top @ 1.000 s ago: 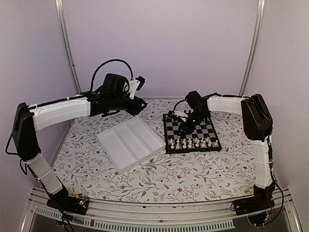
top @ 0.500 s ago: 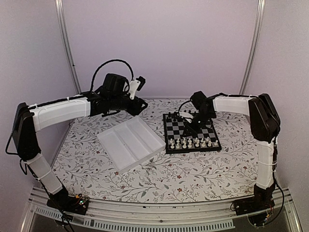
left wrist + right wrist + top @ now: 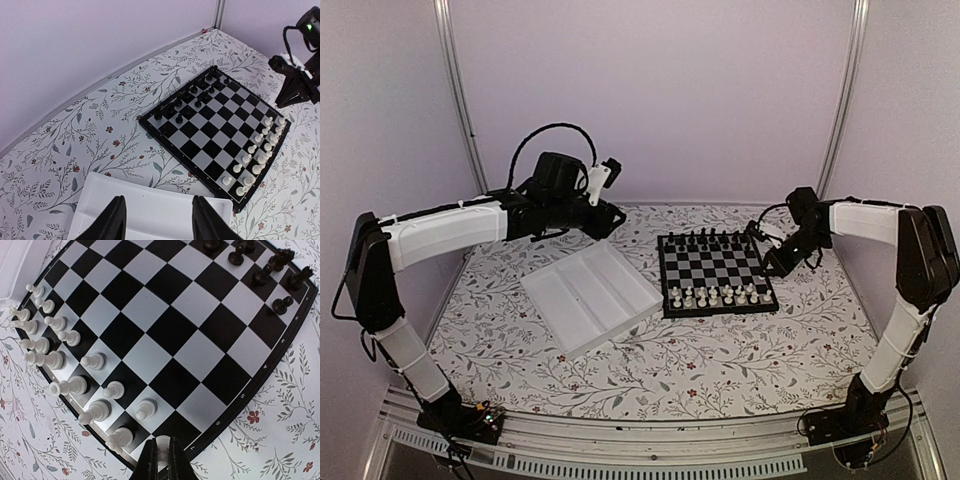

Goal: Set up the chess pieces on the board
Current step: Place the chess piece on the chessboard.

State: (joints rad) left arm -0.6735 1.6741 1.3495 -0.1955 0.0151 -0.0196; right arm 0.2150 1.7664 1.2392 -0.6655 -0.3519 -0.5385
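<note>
Right wrist view: right gripper (image 3: 161, 444) clenched at the right edge of the board (image 3: 165, 375), contents unclear.
A small white shape shows in the slit between the closed fingers; I cannot tell whether it is pinched or stands on the board's near right corner. White chess pieces (image 3: 67, 386) line two rows along the board's near edge. The left gripper (image 3: 157, 217) hangs half-spread and empty over the tray (image 3: 155, 200), its fingers cut off by the frame. A second ago the right gripper was over the board's middle; the left arm has not moved.
</note>
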